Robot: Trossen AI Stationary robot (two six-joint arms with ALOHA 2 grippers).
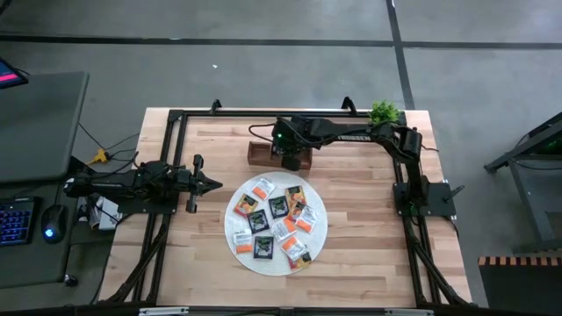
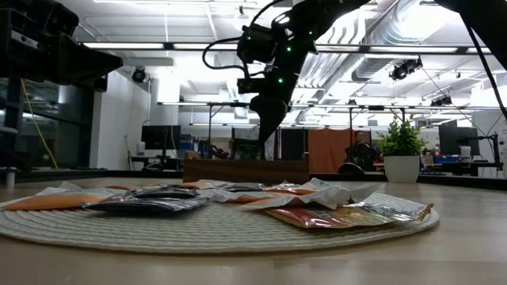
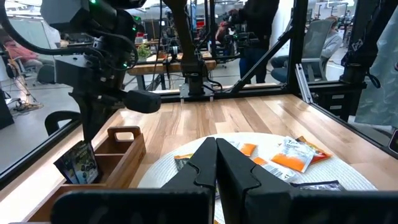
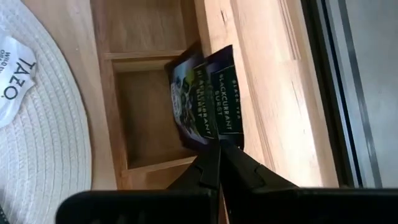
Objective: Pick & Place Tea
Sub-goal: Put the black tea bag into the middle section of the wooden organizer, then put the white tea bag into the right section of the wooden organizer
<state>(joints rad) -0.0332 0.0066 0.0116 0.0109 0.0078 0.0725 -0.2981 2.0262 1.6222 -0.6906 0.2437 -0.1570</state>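
Observation:
Several small black, orange and white tea sachets (image 1: 279,207) lie flat on the round white mat (image 1: 248,258). My right gripper (image 1: 290,160) points down over the brown wooden tray (image 1: 260,156) at the table's far side. It is shut on a black sachet (image 4: 224,93) that stands in a tray compartment; a second black sachet (image 4: 189,99) stands against it there. The left wrist view shows a sachet (image 3: 78,163) upright in the tray's middle compartment (image 3: 118,149). My left gripper (image 1: 213,184) is shut and empty, left of the mat. My right gripper pinches the black sachet's upper edge (image 4: 219,142) between its two fingers, coming from above and pointing down. The sachet hangs below the fingers, upright on edge, its lower part down inside the tray compartment and leaning toward the tray's long wall (image 4: 214,37).
A small potted plant (image 1: 383,111) stands at the table's far right corner. A black metal frame (image 1: 176,123) runs along the table's edges. Bare wood lies between the mat and the table's right and near edges. A person (image 3: 255,31) stands beyond the table.

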